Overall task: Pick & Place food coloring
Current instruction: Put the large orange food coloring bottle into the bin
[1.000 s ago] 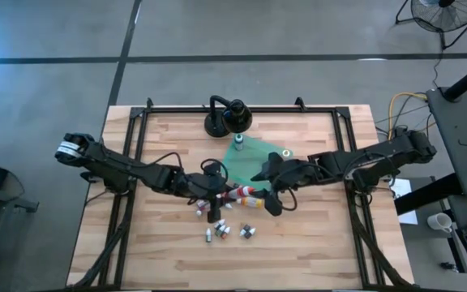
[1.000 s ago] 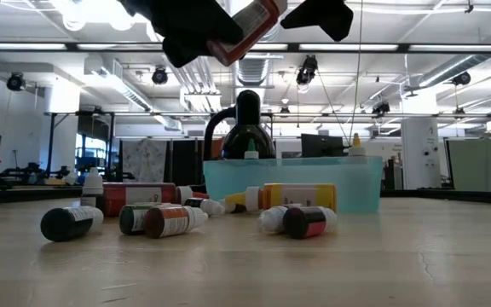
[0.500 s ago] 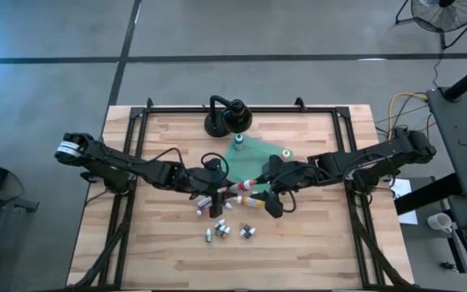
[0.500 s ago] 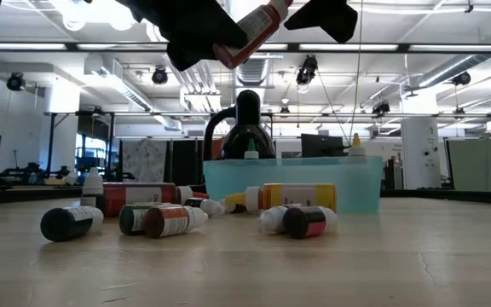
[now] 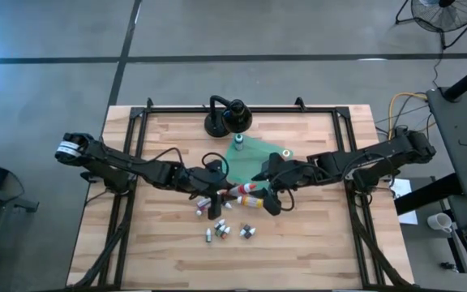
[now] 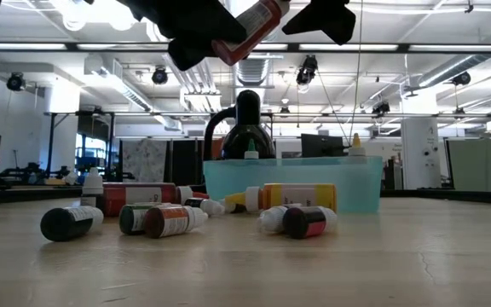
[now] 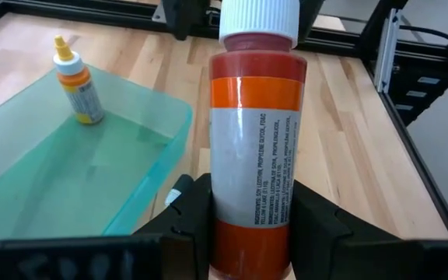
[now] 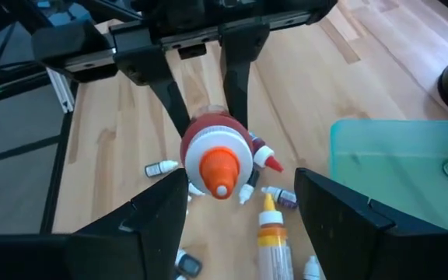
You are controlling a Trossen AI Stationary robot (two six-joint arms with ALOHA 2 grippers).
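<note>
Over the middle of the table, just in front of the green tray [image 5: 254, 154], your left gripper [image 7: 243, 222] is clamped on a red food coloring bottle [image 7: 253, 148], held up in the air with its white cap pointing toward the right arm. The right gripper [image 8: 239, 194] sits right at that cap end with its fingers spread wide and nothing in them, so this looks like a handover in the making.

Handling-wise: it's a small plastic bottle, probably light and a bit squeezable, with a glossy label that could slip. The left fingers already have the lower body, so I'd take it on the upper body just under the cap, not on the cap itself, which might twist or pop.

The rest of the bottles [image 6: 176, 220] lie scattered on the wood in front of the tray, and two little bottles, one yellow-tipped and one green-tipped, stand inside it. Go easy on squeeze pressure; a leak would be messy.
</note>
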